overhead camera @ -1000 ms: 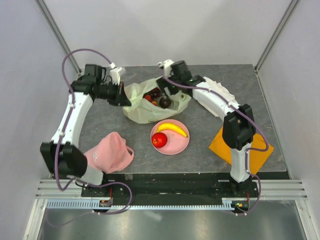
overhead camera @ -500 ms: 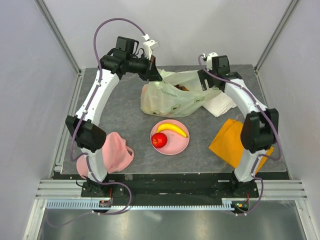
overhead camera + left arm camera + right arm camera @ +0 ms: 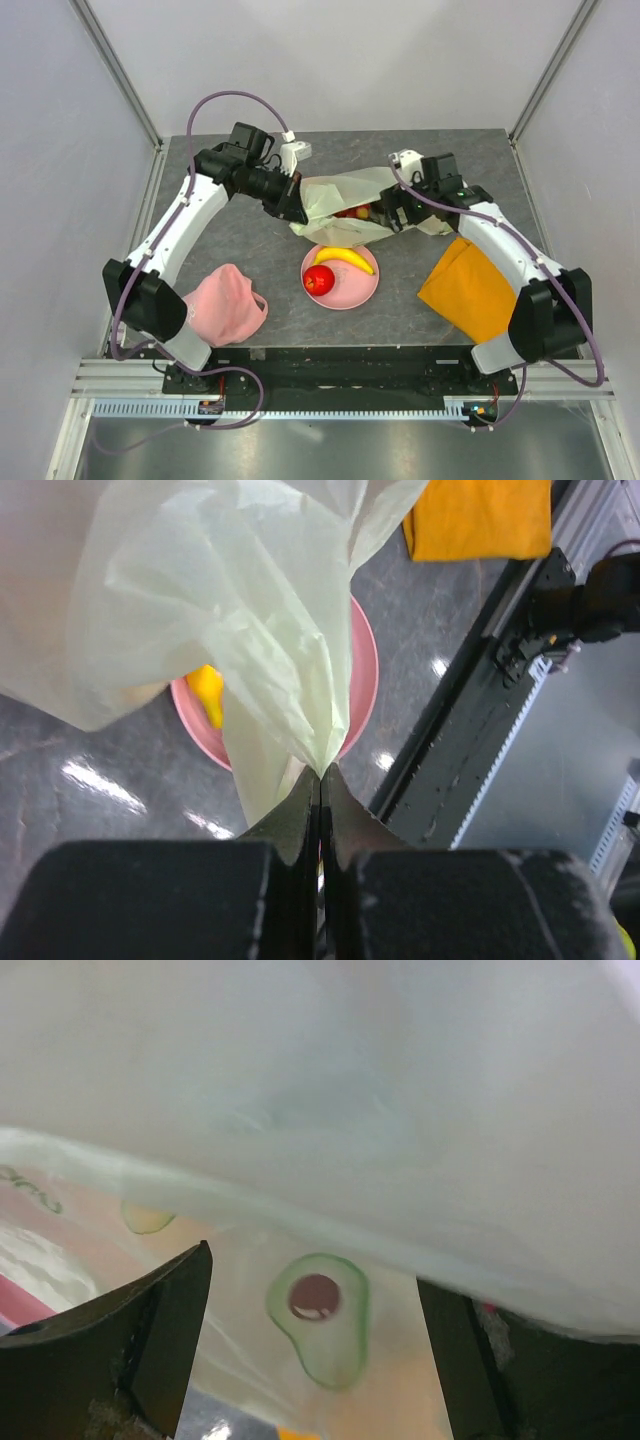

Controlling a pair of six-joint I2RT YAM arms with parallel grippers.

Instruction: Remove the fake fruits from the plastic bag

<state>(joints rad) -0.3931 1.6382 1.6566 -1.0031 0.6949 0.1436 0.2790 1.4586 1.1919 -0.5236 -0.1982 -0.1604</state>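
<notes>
The plastic bag (image 3: 345,195) is held up above the grey table (image 3: 250,250), at 12 o'clock from the pink plate (image 3: 362,290), and its lower edge reaches over the plate's far rim. The bag is stretched between the two arms. The left gripper (image 3: 293,205) is at the 9 o'clock end of the bag. In the left wrist view this gripper (image 3: 320,777) has its jaws pressed together on a thin fold of the bag (image 3: 230,610), and the film hangs from them above the plate (image 3: 365,670).

The right gripper (image 3: 388,215) is at the 3 o'clock end of the bag. In its own view the fingers (image 3: 150,1330) stand wide apart, and the bag (image 3: 350,1110) with an avocado print (image 3: 318,1315) fills the space before them; a grip cannot be seen.

Some red and dark fruits (image 3: 352,212) show through the bag's film. The banana (image 3: 345,257) and the apple (image 3: 319,280) rest on the plate, touching. A pink cap (image 3: 222,305) lies at 8 o'clock from the plate, and an orange cloth (image 3: 470,290) at 3 o'clock.
</notes>
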